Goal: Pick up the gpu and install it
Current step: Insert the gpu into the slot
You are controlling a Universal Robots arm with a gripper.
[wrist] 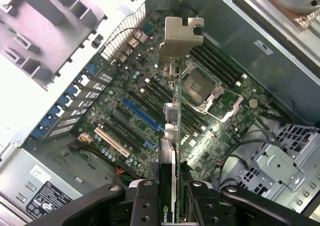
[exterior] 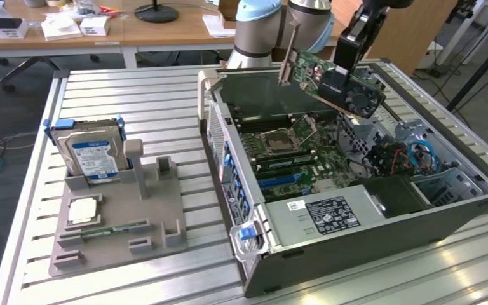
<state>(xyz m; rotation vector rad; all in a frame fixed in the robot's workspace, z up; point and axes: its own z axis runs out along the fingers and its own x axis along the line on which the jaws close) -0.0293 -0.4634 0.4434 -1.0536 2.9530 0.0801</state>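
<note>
While the gripper (exterior: 339, 82) is closed on the gpu (exterior: 309, 67), which hangs tilted above the motherboard (wrist: 115, 101) of the open case (exterior: 380, 244), the card seems light, stiff but fragile, so flat faces suit gripping best.

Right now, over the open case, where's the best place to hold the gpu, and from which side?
Probably the upper long edge of the gpu, pinched across its flat faces from above, as the tool holds it. The card is thin and flat, and that leaves the metal bracket and lower edge free toward the motherboard.
</note>
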